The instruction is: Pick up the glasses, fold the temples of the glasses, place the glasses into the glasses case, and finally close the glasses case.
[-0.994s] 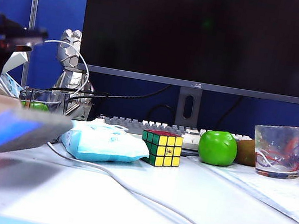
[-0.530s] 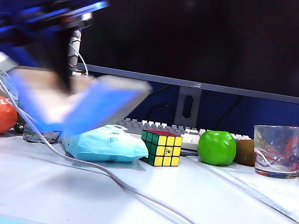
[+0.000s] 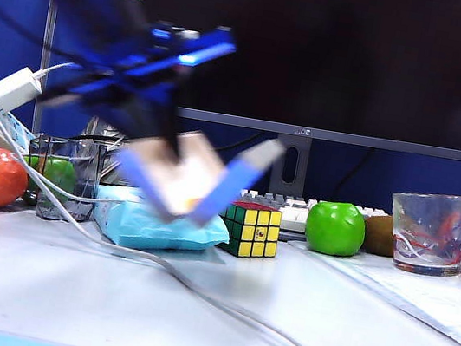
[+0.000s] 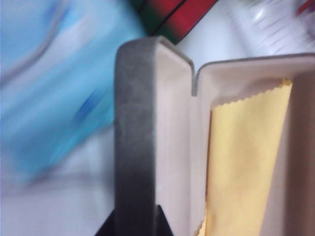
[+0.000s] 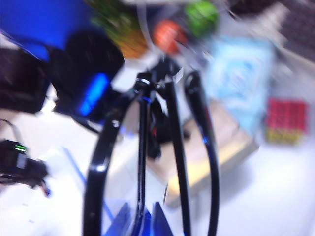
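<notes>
While the jaws of the left gripper (image 4: 135,223) are clamped on one wall of the glasses case (image 4: 197,147), the case is carried open in the air above the tissue pack (image 3: 162,219), its yellow cloth (image 4: 243,162) exposed. At the right gripper (image 5: 140,221) the jaws are closed on the glasses (image 5: 152,147), which are held up over the desk, the temples (image 5: 199,147) apparently folded, though blur prevents certainty. A narrow edge grip could be slipped by a fast swing. The Rubik's cube (image 3: 249,229) and cable (image 3: 219,303) below could be struck on descent, and the frame could be misaligned.
</notes>
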Tool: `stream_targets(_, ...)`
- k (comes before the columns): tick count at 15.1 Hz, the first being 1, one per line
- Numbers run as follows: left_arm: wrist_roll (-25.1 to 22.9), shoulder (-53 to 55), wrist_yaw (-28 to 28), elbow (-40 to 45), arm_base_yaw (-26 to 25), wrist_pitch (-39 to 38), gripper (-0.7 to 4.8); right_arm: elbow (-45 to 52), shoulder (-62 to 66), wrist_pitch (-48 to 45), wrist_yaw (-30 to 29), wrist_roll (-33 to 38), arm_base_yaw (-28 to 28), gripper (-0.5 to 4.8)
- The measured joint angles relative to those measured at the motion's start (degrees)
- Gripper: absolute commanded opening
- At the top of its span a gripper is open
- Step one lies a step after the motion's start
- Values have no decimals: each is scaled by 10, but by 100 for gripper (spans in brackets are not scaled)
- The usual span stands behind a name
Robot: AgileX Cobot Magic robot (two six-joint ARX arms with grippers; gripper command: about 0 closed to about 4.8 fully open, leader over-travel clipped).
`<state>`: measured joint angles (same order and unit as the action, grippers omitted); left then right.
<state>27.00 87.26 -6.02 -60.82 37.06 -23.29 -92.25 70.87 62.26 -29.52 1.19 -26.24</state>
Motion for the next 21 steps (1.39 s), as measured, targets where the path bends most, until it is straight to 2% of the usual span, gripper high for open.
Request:
stream_targets(4,-26,80,21,-79,26,12,-6,0,-2,42,41,0,0,-5)
stream_targets(6,-33,113,26,-93,44,14,-6,0,-6,57,74,-3,1,-5)
stream_targets(10,-43,160,39,-93,64,4,6,0,-6,94,95,-9,1,-5)
stream_targets(13,-44,163,38,-94,74,18,247,0,-6,99,105,-10,1,-5)
stream_targets(18,-47,161,9,-138,75,1,247,0,-5,103,107,-12,1,-5)
stream_targets(21,-71,124,22,-151,75,-28,247,0,-4,117,129,-3,1,-5)
